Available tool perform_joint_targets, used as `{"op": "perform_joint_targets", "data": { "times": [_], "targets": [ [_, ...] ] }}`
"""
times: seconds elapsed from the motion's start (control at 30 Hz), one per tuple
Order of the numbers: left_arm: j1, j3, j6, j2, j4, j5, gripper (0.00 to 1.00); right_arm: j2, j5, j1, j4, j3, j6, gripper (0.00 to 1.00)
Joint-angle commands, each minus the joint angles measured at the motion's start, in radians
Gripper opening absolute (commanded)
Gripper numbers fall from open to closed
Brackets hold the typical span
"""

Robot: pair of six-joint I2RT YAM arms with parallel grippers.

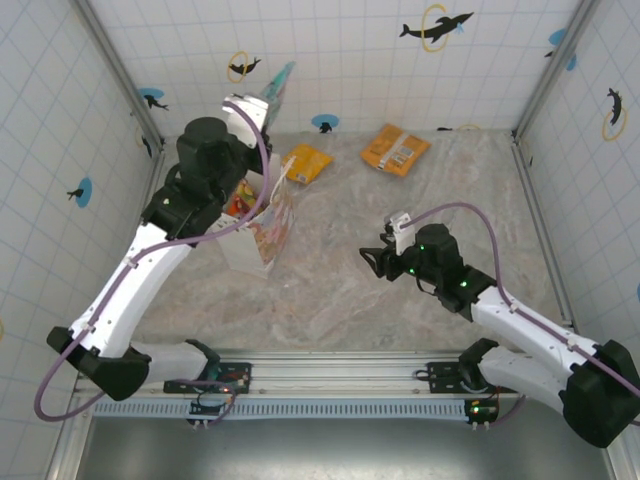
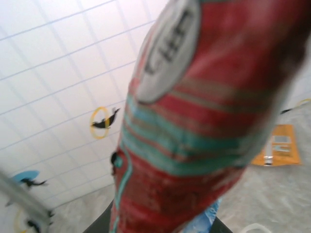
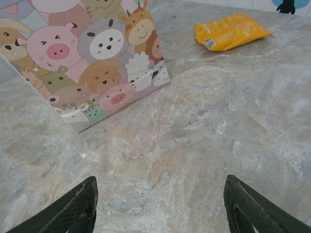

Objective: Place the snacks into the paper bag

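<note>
The left gripper [image 1: 268, 102] is clamped on a red-and-teal striped packet [image 2: 194, 121], held up just past the bag [image 1: 262, 228], which sits near the table's left edge. It looks best to centre the packet over the bag's mouth before releasing. The right gripper [image 1: 372, 262] hangs partly open and empty near the table's middle.

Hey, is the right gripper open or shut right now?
The right gripper is open: its fingers stand apart above the table, nothing between them.
</note>
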Motion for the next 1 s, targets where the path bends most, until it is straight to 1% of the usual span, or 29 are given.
{"op": "perform_joint_targets", "data": {
  "times": [0.0, 0.13, 0.23, 0.37, 0.53, 0.7, 0.83, 0.97],
  "targets": [
    [0.024, 0.047, -0.002, 0.016, -0.120, -0.101, 0.00, 0.024, -0.007, 0.008, 0.020, 0.018, 0.008, 0.69],
    [0.063, 0.044, -0.062, 0.009, -0.188, -0.077, 0.00, 0.045, -0.009, 0.014, -0.007, 0.029, 0.010, 0.69],
    [0.076, 0.077, -0.102, 0.041, -0.289, -0.057, 0.00, 0.052, -0.012, 0.019, -0.005, 0.027, 0.015, 0.69],
    [0.077, 0.111, -0.142, 0.089, -0.414, -0.012, 0.00, 0.057, -0.021, 0.024, -0.005, 0.030, 0.016, 0.69],
    [0.077, 0.084, -0.164, 0.120, -0.479, 0.006, 0.00, 0.058, -0.018, 0.027, -0.003, 0.033, 0.019, 0.69],
    [0.076, 0.088, -0.190, 0.150, -0.529, -0.006, 0.03, 0.069, -0.018, 0.027, -0.002, 0.039, 0.021, 0.69],
    [0.076, 0.116, -0.226, 0.168, -0.595, -0.005, 0.03, 0.081, -0.024, 0.028, -0.005, 0.046, 0.023, 0.69],
    [0.077, 0.189, -0.272, 0.201, -0.721, 0.024, 0.02, 0.093, -0.027, 0.029, -0.007, 0.053, 0.024, 0.70]
  ]
}}
